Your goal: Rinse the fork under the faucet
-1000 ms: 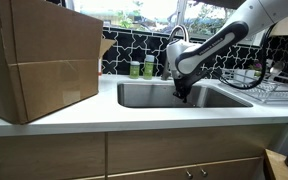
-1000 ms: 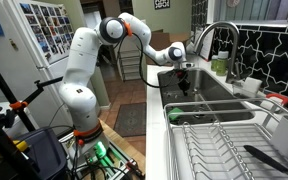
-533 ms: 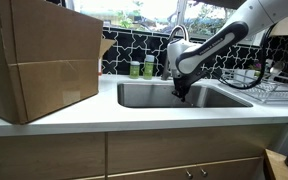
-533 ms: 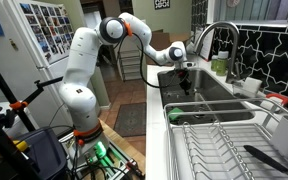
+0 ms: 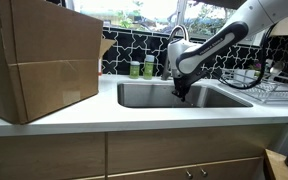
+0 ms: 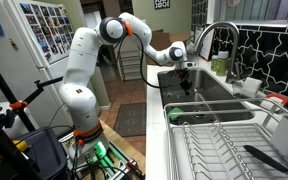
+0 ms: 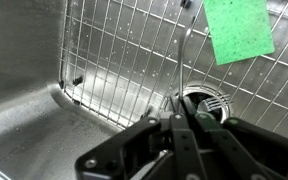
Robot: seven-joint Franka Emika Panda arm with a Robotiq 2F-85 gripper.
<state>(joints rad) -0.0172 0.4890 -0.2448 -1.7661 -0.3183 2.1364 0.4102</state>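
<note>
Fork posn: fork [image 7: 182, 70] sits in the gripper [image 7: 184, 122], low inside the sink [image 6: 212, 97]. It is too thin to make out in either exterior view.
Finger state: fingers [image 7: 165, 134] are narrow, pinched on the fork stem.
Long axis: in the wrist view the stem runs straight out from the fingertips toward the sink floor. Which end is clamped cannot be told.
Key relation: faucet [image 6: 219, 30] arches above the gripper [image 6: 184, 80]. The spout outlet looks higher than the fingers and a little toward the back wall.
Water: flow cannot be told.
Next move (est.): shift the free end under the outlet. Probably a small lift plus a move rearward.
Below fork: wire grid [image 7: 114, 60] on the sink floor, drain [image 7: 202, 100] just beside the stem line, green sponge [image 7: 238, 30] off to one side.
Obstacles: the faucet neck [image 5: 176, 38] is close behind the wrist, so collision risk if lifted carelessly.
Surroundings: green bottles [image 5: 142, 68] stand at the sink back. Cardboard box [image 5: 39, 60] is on the worktop [image 5: 44, 125], and the dish rack [image 6: 224, 140] is well apart.
</note>
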